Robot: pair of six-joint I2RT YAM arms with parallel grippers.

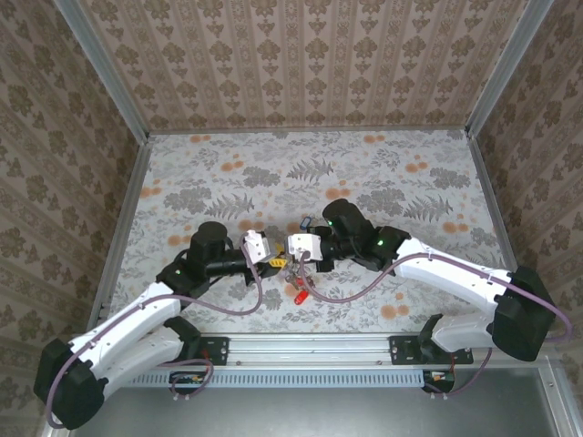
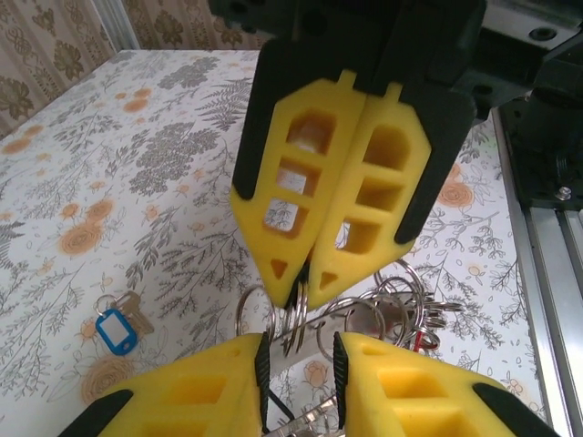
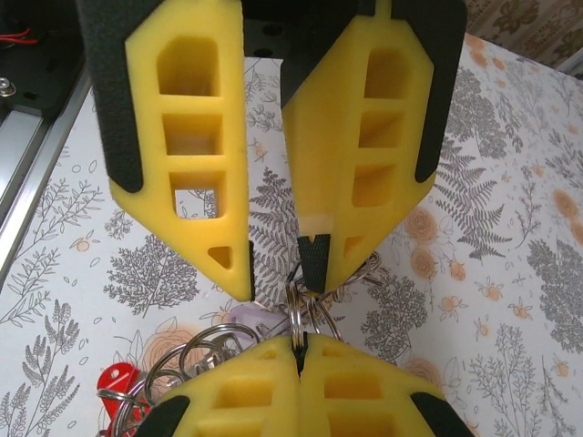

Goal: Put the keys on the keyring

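Steel wire keyring [image 3: 296, 314] is standing on edge smack in the middle of my right wrist view. Its long axis runs straight up the frame from my right gripper [image 3: 299, 350] toward my left gripper [image 3: 278, 273], so I'm basically seeing it edge-on. Right jaws are closed tight, with the ring's lower arc pinched in the seam between the yellow foam fingers. Left jaws sit a bit apart at the top of that frame, tips pointing down at the ring. Its upper arc pokes into their gap, and I can't tell if either pad actually touches it. A bundle of wire rings [image 3: 182, 360] fans off to the lower left, just beside a red key tag [image 3: 114, 378] on the floral table [image 3: 510, 300]. From the overhead cam both my arms are bent at the elbow and reaching inward, wrists nose to nose at the centre of the frame, near the rail. A blue-tagged key [image 2: 116, 330] lies flat at the lower left of my left wrist view, well apart from both grippers, metal blade angled toward the lower right.
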